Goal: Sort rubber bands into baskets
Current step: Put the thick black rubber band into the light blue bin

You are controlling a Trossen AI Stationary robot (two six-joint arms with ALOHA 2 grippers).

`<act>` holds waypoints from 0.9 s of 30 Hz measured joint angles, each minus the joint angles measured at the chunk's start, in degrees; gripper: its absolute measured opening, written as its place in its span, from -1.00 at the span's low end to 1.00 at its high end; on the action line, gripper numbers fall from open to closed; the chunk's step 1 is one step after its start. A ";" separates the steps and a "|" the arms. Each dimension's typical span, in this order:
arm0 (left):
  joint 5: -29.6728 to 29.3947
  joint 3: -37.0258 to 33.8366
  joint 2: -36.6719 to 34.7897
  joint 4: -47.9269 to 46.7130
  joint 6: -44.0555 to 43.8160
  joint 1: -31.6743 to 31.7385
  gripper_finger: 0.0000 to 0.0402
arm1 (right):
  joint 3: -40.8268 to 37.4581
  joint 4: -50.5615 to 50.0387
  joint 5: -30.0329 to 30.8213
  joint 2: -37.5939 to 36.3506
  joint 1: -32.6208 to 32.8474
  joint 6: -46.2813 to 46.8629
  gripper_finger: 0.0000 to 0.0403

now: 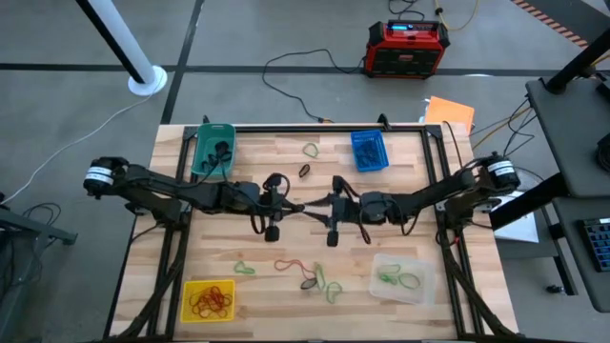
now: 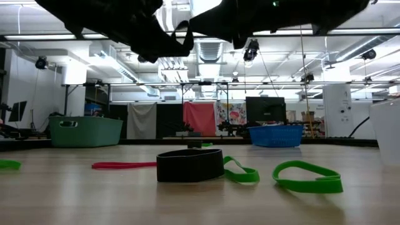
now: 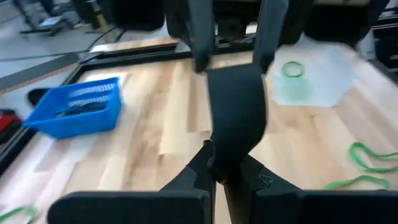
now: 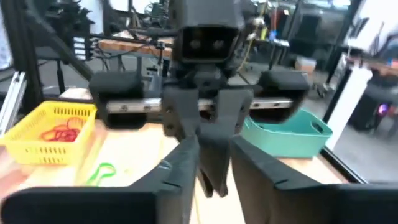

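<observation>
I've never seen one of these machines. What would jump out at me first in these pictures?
Two dark arms meet nose to nose above the table's middle, the left gripper and right gripper almost touching, apparently passing a black band. Four small baskets sit at the corners: teal, blue, yellow with red bands, clear with green ones. Loose bands lie scattered on the wood.

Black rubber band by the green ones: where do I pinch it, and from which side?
Pinch the black rubber band by its wall from straight above, one finger inside the loop, one outside: it sits as an open ring, wall upright. Probably best to take the side facing the red band; a green band seems to lie against the other.
</observation>
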 joint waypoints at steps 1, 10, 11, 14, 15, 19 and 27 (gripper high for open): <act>-1.03 0.00 -0.55 -0.93 -0.39 0.03 -0.99 | 0.45 -2.57 0.00 -0.91 -0.45 1.08 -0.45; -22.09 9.14 -5.83 -36.00 -10.66 3.59 -1.00 | 5.32 -20.93 0.08 -6.67 -4.72 7.19 -0.06; -23.96 11.22 -5.89 -41.90 -12.43 4.81 -1.00 | 5.89 -22.31 0.09 -6.66 -5.06 7.19 -0.03; -28.75 16.82 -5.29 -57.95 -17.19 10.34 -1.00 | 6.98 -24.18 0.12 -6.24 -5.95 6.65 0.01; -29.07 18.48 -5.05 -62.26 -17.94 12.93 -1.00 | 7.21 -23.81 0.06 -6.00 -6.22 6.50 0.01; -28.36 22.16 -4.28 -71.56 -17.80 25.26 -1.00 | 7.23 -24.23 0.02 -4.81 -6.59 6.29 0.02; -19.59 22.76 -1.73 -77.73 -17.70 47.53 -1.00 | 7.11 -24.44 -0.02 -3.64 -6.55 7.18 0.02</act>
